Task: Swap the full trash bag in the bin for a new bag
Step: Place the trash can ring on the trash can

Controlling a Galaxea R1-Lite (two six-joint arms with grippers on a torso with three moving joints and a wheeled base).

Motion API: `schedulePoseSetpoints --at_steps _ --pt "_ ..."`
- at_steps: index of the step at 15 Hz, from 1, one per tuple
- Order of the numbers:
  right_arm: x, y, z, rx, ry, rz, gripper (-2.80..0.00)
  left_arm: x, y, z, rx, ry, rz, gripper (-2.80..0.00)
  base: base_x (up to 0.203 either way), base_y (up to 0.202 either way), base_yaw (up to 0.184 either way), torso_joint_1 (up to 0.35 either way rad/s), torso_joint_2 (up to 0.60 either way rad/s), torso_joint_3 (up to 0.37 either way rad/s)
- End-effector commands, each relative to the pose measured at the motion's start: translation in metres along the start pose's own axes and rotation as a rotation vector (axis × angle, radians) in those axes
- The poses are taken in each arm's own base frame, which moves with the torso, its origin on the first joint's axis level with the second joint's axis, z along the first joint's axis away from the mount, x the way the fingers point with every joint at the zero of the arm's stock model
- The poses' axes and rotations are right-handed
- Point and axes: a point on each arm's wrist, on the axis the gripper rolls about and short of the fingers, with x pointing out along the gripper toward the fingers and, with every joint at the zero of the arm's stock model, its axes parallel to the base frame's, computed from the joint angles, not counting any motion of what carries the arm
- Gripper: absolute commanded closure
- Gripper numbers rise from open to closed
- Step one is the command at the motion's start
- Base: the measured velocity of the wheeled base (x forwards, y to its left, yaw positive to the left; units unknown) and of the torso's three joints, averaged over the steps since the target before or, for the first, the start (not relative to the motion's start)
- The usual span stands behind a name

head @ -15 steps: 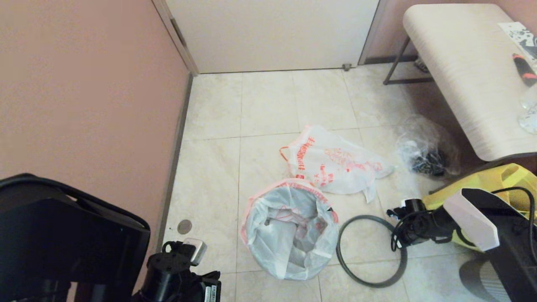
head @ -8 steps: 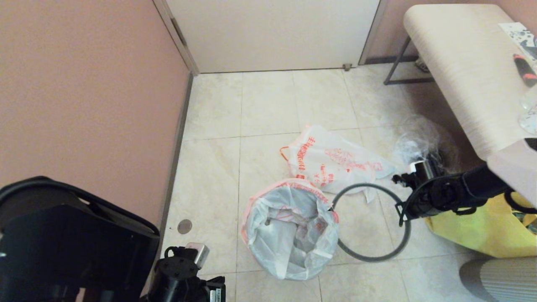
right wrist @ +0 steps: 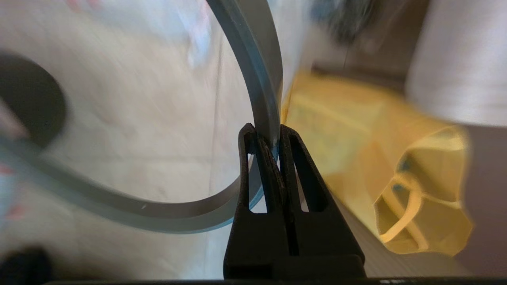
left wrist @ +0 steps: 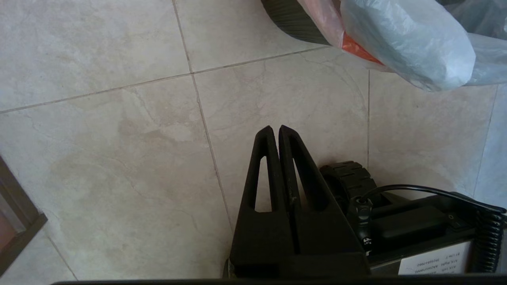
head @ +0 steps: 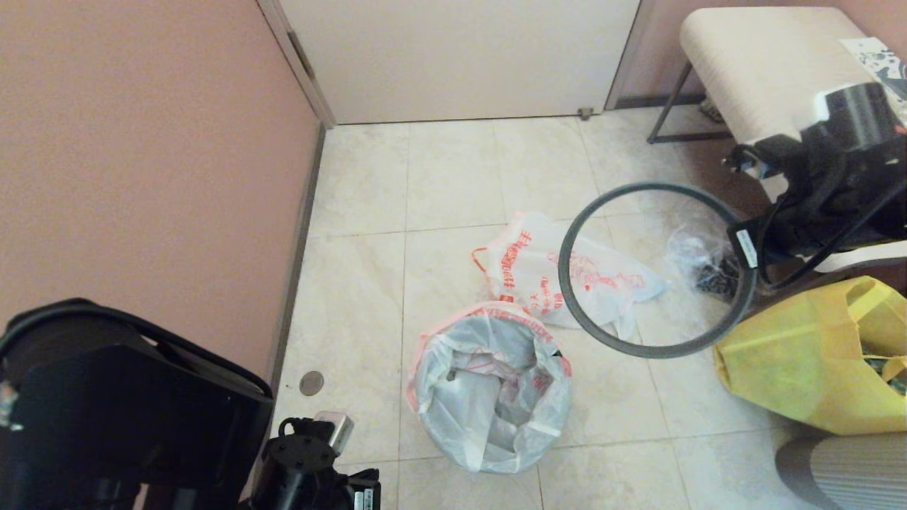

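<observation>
Pale floor tiles [head: 453,177] lay under everything. Right claw [right wrist: 266,136], raised beside the worktop [head: 765,64], pinched the grey hoop [head: 567,283], tilted in mid-air. Left claw [left wrist: 275,130] hung closed, low by the bin [left wrist: 293,18]. New bag [head: 489,386] lined the bin; the full trash bag [head: 538,273] lay flat just behind it.

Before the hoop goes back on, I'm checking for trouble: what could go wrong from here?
1. The right claw pinches only the thin edge of the grey hoop, which could slip or twist loose.
2. The new bag sits loosely over the bin; the hoop may snag it or push it down.
3. The full trash bag lies beneath the raised hoop.
</observation>
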Motion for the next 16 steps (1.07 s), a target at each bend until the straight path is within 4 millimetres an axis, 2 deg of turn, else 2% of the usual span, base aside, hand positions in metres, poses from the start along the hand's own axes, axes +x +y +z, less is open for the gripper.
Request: schedulePoseSetpoints --at_steps 1,4,8,10,11,14,16 --pt "-0.024 -0.003 0.009 0.060 -0.069 0.022 0.00 0.000 0.000 0.001 -0.005 -0.009 0.001 0.00 0.000 0.000 0.000 0.000 0.00 0.000" --pt "0.020 0.030 0.001 0.134 0.031 0.212 0.00 0.000 0.000 0.001 -0.005 -0.007 0.001 0.00 0.000 0.000 0.000 0.000 0.00 0.000" --pt "0.084 0.108 -0.015 0.148 0.233 0.516 0.00 0.001 0.001 0.000 -0.005 -0.003 0.004 0.00 0.000 0.000 0.000 0.000 0.00 0.000" --pt "0.094 0.142 -0.014 0.135 0.290 0.610 0.00 0.001 0.001 0.000 -0.005 -0.003 0.004 0.00 0.000 0.000 0.000 0.000 0.00 0.000" --pt "0.094 0.156 -0.020 0.109 0.368 0.633 0.00 0.001 0.001 0.000 -0.005 -0.003 0.004 0.00 0.000 0.000 0.000 0.000 0.00 0.000" --pt "0.098 0.181 -0.037 0.063 0.464 0.657 0.00 0.001 0.000 0.000 -0.005 -0.005 0.003 0.00 0.000 0.000 0.000 0.000 0.00 0.000" --pt "0.109 0.194 -0.048 0.042 0.499 0.649 0.00 0.001 0.000 0.000 -0.005 -0.005 0.003 0.00 0.000 0.000 0.000 0.000 0.00 0.000"
